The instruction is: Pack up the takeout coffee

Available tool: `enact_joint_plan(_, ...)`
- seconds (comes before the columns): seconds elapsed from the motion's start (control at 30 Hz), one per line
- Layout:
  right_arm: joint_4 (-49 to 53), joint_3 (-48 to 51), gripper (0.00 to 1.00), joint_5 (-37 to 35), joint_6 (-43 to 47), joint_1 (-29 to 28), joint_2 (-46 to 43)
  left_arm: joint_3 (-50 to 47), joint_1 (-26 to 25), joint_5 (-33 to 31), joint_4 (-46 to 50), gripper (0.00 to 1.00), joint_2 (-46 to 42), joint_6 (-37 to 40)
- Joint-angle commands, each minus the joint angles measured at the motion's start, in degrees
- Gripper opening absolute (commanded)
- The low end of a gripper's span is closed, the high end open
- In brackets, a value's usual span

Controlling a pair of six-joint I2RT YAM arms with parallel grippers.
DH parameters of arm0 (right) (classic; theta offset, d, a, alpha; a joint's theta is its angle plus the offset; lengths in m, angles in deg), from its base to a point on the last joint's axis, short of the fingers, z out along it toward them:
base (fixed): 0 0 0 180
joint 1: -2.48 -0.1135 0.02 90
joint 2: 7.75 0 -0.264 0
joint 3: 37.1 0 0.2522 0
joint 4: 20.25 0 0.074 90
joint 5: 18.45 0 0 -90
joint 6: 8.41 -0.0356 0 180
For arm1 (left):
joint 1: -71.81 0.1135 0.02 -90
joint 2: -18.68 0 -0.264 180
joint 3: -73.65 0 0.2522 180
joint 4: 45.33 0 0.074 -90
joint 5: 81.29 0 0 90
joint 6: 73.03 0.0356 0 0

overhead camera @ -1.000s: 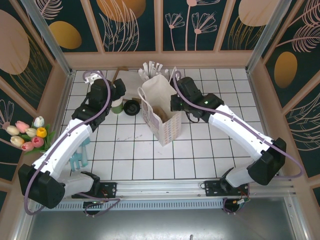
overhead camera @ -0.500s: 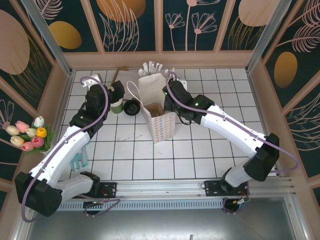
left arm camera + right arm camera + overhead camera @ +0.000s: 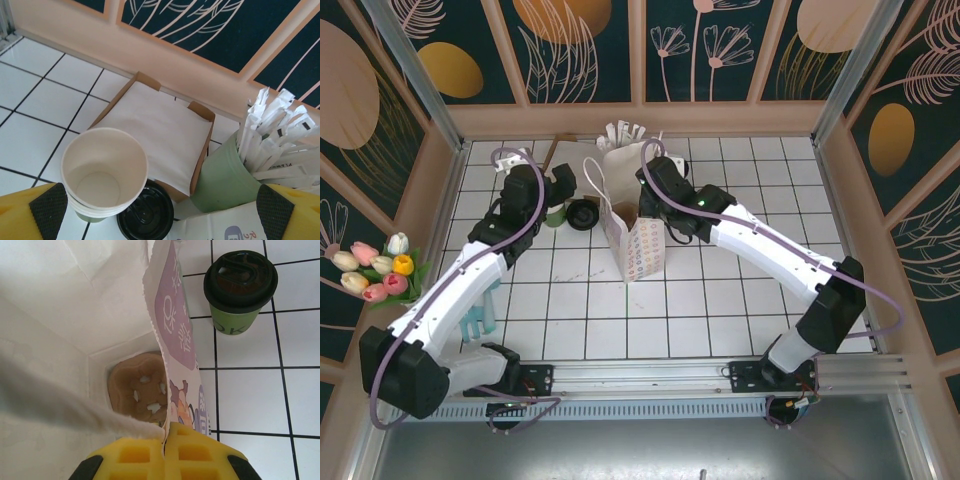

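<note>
- Counter (image 3: pixel 720 300) of white tiles, boxed in by floral wall panels; near half open.
- One paper bag (image 3: pixel 638 240) upright mid-counter; right tool (image 3: pixel 165 442) pinches its rim.
- One takeout coffee (image 3: pixel 240 287) on tiles just beside the bag.
- Left tool (image 3: pixel 161 210) spread wide above one cup stack (image 3: pixel 102 172) and one straw holder (image 3: pixel 222 180).

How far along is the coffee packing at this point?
Done: the paper bag stands open, with a cardboard carrier inside. In hand: right jaws shut on the bag's rim; left jaws open, empty. Left: the takeout coffee sits on the tiles outside the bag.
</note>
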Motion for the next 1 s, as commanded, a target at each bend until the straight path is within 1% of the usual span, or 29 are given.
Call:
enact_joint_plan(0.0,-1.7,-1.7,0.08,0.8,-0.8,-0.3,0.8,1.1,0.2,2.1,2.2,0.98,2.2,-3.9)
enact_joint_plan(0.03,-1.6,-1.7,0.10,1.0,-0.7,-0.3,0.6,0.9,0.2,2.9,2.3,0.98,2.7,-4.9)
enact_joint_plan(0.1,-2.0,-1.3,0.17,1.5,0.1,-0.3,-0.6,-0.2,0.2,4.0,2.3,0.99,3.9,-7.7)
enact_joint_plan(0.17,-4.4,0.1,0.32,2.9,2.4,-0.3,-2.7,-2.1,0.2,5.0,2.1,0.99,5.2,-12.1)
enact_joint_plan(0.2,-6.5,1.4,0.41,4.0,4.7,-0.2,-4.2,-2.7,0.2,6.2,1.6,0.98,5.8,-13.7)
enact_joint_plan(0.23,-9.0,2.9,0.48,4.8,7.0,-0.2,-5.7,-4.9,0.2,8.0,0.5,0.98,6.4,-15.4)
enact_joint_plan(0.33,-13.8,6.3,0.64,8.4,13.9,0.2,-9.8,-8.7,0.2,13.1,-3.4,0.99,8.3,-20.3)
enact_joint_plan(0.4,-14.5,7.3,0.75,10.6,17.5,0.5,-11.9,-10.1,0.1,14.8,-4.3,0.99,9.5,-22.6)
enact_joint_plan(0.43,-14.6,7.8,0.95,11.5,19.1,0.7,-13.0,-10.5,0.1,15.0,-4.2,0.98,10.0,-23.5)
enact_joint_plan(0.47,-14.7,8.4,0.99,11.7,20.3,0.8,-14.1,-10.9,0.1,15.0,-4.2,0.98,10.2,-24.1)
enact_joint_plan(0.6,-16.7,11.9,0.99,10.7,20.6,2.3,-19.0,-11.5,0.1,14.7,-3.4,0.99,9.6,-25.1)
enact_joint_plan(0.7,-20.3,15.7,0.99,13.3,19.0,4.8,-23.3,-11.8,0.1,15.6,-2.5,0.98,9.4,-25.1)
enact_joint_plan(0.77,-25.5,19.7,0.99,17.3,18.7,7.0,-27.0,-12.6,0.0,16.3,-2.2,0.98,9.2,-25.2)
enact_joint_plan(0.87,-34.4,28.0,0.99,17.9,16.3,9.5,-33.5,-13.4,0.0,15.6,-1.5,0.98,9.3,-25.5)
enact_joint_plan(0.97,-37.0,33.2,0.99,19.7,13.4,14.1,-37.2,-14.6,0.0,16.0,-1.5,0.98,9.4,-26.6)
